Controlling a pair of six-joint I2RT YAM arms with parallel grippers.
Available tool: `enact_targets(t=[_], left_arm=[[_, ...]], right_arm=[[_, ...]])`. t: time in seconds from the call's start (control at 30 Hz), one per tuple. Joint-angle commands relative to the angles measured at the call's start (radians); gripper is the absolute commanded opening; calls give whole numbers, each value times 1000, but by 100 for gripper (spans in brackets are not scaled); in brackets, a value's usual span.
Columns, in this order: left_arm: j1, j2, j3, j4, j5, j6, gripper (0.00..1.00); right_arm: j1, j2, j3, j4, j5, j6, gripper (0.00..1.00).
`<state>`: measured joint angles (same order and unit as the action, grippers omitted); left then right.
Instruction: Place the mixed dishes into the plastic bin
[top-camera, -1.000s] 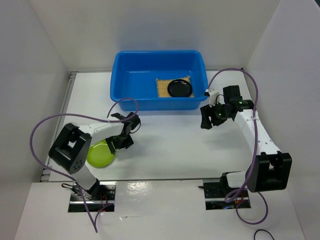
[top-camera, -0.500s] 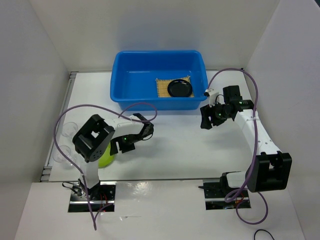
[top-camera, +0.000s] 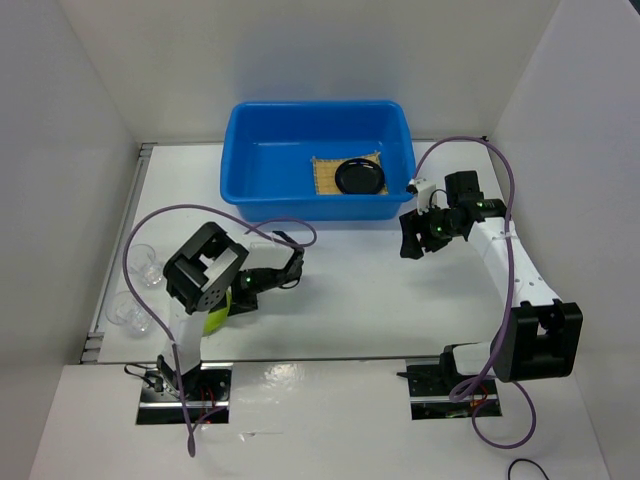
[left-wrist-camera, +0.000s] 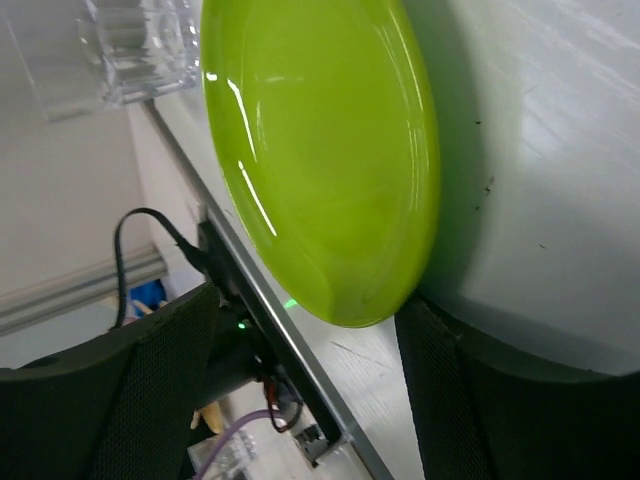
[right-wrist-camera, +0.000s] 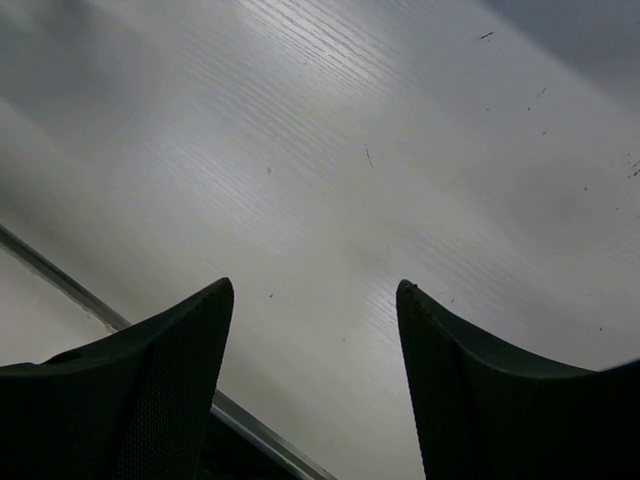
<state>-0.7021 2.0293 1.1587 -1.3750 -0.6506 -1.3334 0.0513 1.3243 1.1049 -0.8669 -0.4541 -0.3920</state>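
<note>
Near edge, left side. Left wrist view: left gripper released, jaws wide, its fingers either side of the near rim of the lime-green plate. Contact between pads and rim: cannot tell. The plate lies tilted on the white table. Just beyond its far rim stands a clear cup, upright.

Top view adds: the folded left arm covers most of the plate, so only a green sliver shows below the elbow housing. It also shows a second cup, farther back along the table's left edge. Both cups are outside the bin.

Mid table, right side. Right wrist view: right gripper released, jaws apart, nothing between them, only bare tabletop beneath. Top view places it near the bin's front right corner, apart from the wall.

Far. Top view only: blue plastic bin at the back of the table. Inside, toward its right front, lies the woven mat, flat, with the black plate resting on it.
</note>
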Motion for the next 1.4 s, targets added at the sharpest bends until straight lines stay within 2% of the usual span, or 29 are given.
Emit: enact_targets(t=[0.0,0.03,0.07,0.27,0.3,0.33,0.4,0.43,0.57,0.73,0.8,1.0,1.37], left_arm=[[4,63,9,125,11,0,79],[4,63,9,134,2,11,76],[4,63,9,148,2,11,68],[4,54,9,148,-20,-26,40],[4,54,9,148,-20,-26,26],[4,54,9,160,-20,-26,18],[15,54,0,169,-20,-35,10],[15,54,-1,169,-20,-35,0],[15,66,9,169,-20,-35,0],[15,-1,9,113,-20,-44,0],[0,-50,59,76,-30,-44,0],[-19,-233,189,76,17,100,0],[-19,-449,421,76,89,333,0]], right_arm=[[-7,-2,1,25,-20,-15,71],[-7,-11,1,25,-29,-15,71],[-7,-11,1,25,-29,-15,71],[-7,-11,1,25,-29,-15,71],[-7,-11,1,25,-29,-15,71],[-7,-11,1,25,-29,-15,71],[-7,-11,1,16,-38,-24,71],[-7,-11,1,16,-38,-24,71],[-7,-11,1,16,-38,-24,71],[-7,-11,1,16,-38,-24,71],[-7,-11,1,16,-29,-24,71],[-7,-2,1,25,-20,-15,71],[-25,7,1,34,-1,4,71]])
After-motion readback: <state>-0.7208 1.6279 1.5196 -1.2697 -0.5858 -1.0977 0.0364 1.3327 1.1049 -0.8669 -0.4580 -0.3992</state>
